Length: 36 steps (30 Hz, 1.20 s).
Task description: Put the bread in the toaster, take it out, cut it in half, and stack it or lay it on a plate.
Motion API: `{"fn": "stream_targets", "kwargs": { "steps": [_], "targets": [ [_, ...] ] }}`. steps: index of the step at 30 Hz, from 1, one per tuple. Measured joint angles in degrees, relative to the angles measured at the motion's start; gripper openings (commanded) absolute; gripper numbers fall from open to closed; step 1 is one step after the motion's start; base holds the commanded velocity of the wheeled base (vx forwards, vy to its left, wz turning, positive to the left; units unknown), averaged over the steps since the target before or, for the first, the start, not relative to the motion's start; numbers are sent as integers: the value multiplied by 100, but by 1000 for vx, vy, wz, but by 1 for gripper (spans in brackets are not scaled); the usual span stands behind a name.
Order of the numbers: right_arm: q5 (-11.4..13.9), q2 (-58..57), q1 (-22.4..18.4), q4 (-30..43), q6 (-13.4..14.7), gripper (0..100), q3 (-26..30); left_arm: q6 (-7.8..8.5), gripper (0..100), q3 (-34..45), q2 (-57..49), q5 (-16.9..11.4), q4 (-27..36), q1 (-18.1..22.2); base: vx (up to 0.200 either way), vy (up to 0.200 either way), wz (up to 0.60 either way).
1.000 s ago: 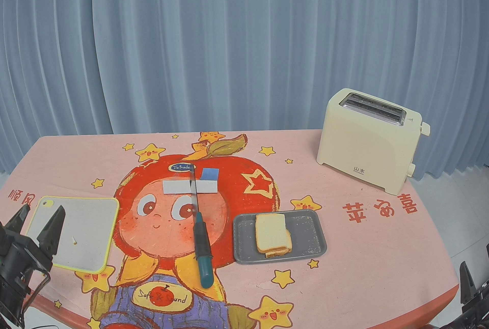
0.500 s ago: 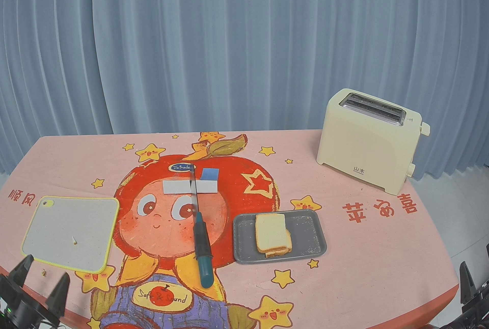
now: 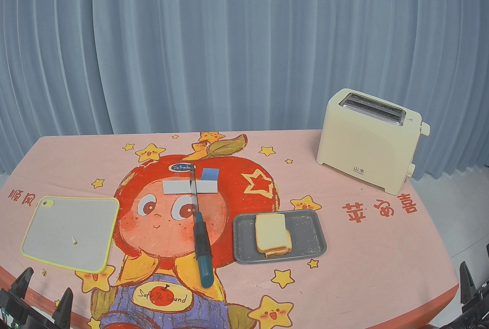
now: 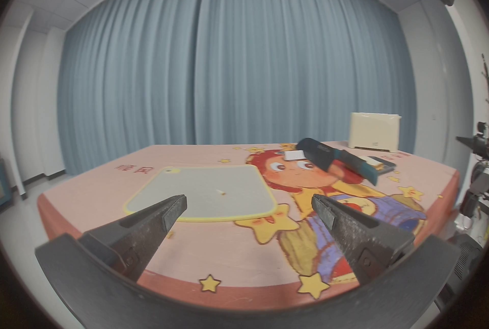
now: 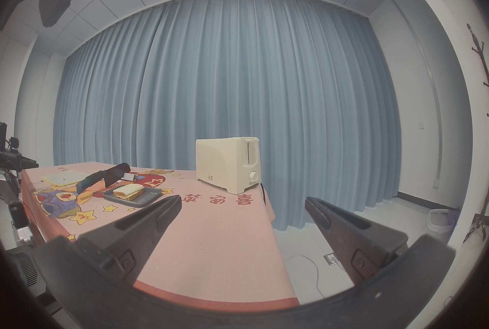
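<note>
Bread lies on a grey tray near the front of the desk. It is in two pieces, stacked flat, with the upper piece offset so that an edge of the lower one shows. The tray sits flat on the desk, between the knife and the toaster, touching neither.

The toaster is cream-coloured and stands upright at the far right of the desk, slots facing up, well apart from the tray.

The knife lies just beside the tray on the robot's left. Its dark and teal handle points toward the robot and its blade points toward the back of the desk. The blade crosses a white paper strip, and a blue patch lies just beside the blade.

The cutting board, grey with a yellow-green rim, lies flat at the left side of the desk, well apart from the knife. A small crumb rests on it.

The left tool hangs low at the front left edge of the desk, near the cutting board's front edge. Its fingers are spread wide and touch none of the things.

The right tool is off the front right corner of the desk, well apart from the tray and the toaster. Its fingers are likewise spread wide.

A blue-grey curtain hangs behind the desk.
</note>
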Motion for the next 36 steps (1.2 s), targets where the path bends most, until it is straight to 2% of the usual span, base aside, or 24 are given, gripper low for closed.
{"fn": "stream_targets", "kwargs": {
  "steps": [3, 7, 11, 15, 19, 36],
  "targets": [
    [2, 0, 0, 0, -2, 100, 0, 108, 100, 0, -35, -80, -11, 517, 0, 0, 0],
    [0, 0, 0, 0, 0, 100, 0, 189, 100, 0, -72, -173, -20, 772, 0, 0, 0],
    [0, 0, 0, -1, 0, 100, 0, 207, 100, 0, -129, -228, -30, 503, 0, 0, 0],
    [0, 0, 0, 0, 0, 100, 0, 150, 100, 0, -260, -223, -39, 205, 0, 0, 0],
    [2, 0, 0, 0, 0, 100, 0, 62, 100, 0, -389, -162, -41, 254, 0, 0, 0],
    [-13, 0, 0, 7, 7, 100, 0, 55, 100, 0, -516, -151, -41, 301, 0, 0, 0]
  ]
}}
